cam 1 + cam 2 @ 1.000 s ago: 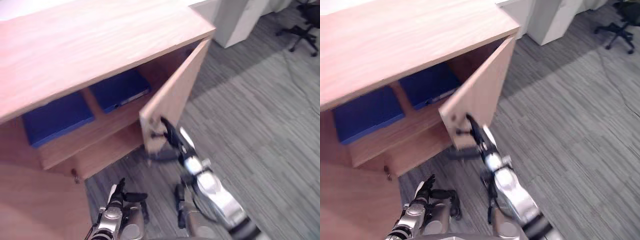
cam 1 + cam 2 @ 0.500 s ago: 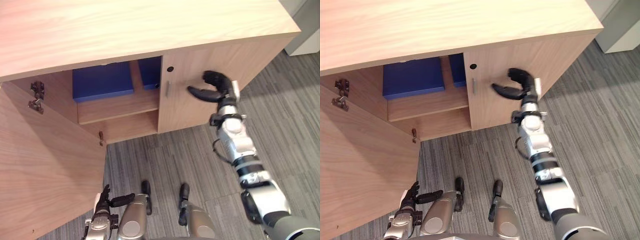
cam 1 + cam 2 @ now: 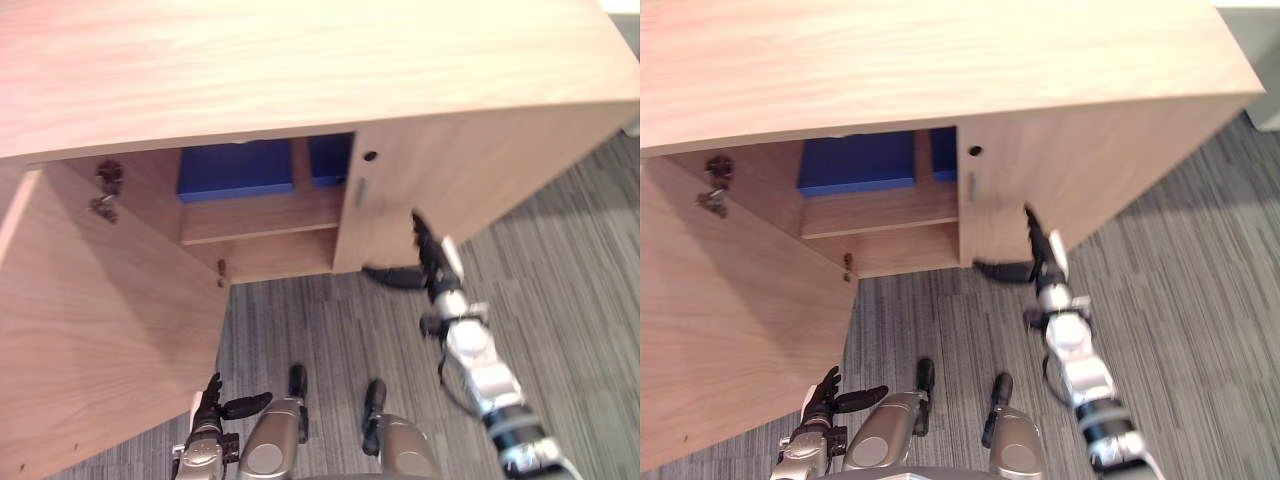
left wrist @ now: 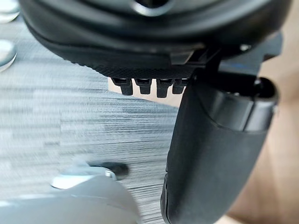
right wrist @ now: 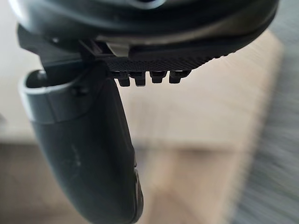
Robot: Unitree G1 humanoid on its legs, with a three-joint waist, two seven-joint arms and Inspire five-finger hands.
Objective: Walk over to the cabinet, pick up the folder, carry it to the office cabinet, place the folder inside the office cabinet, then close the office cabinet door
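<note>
While the blue folder (image 3: 235, 170) lies inside the office cabinet (image 3: 300, 70), my right hand (image 3: 430, 262) hovers before its closed door (image 3: 460, 190), fingers straight; my left hand (image 3: 211, 402) hangs with fingers relaxed, empty.

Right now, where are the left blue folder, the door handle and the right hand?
left blue folder (image 3: 235, 170), left eye view, its front face.
door handle (image 3: 361, 191), left eye view, middle of bar.
right hand (image 3: 431, 266), left eye view, palm.

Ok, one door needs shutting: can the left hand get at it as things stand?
Likely yes: the left hand hangs open beside the lower edge of the open left door, nothing between them.
</note>
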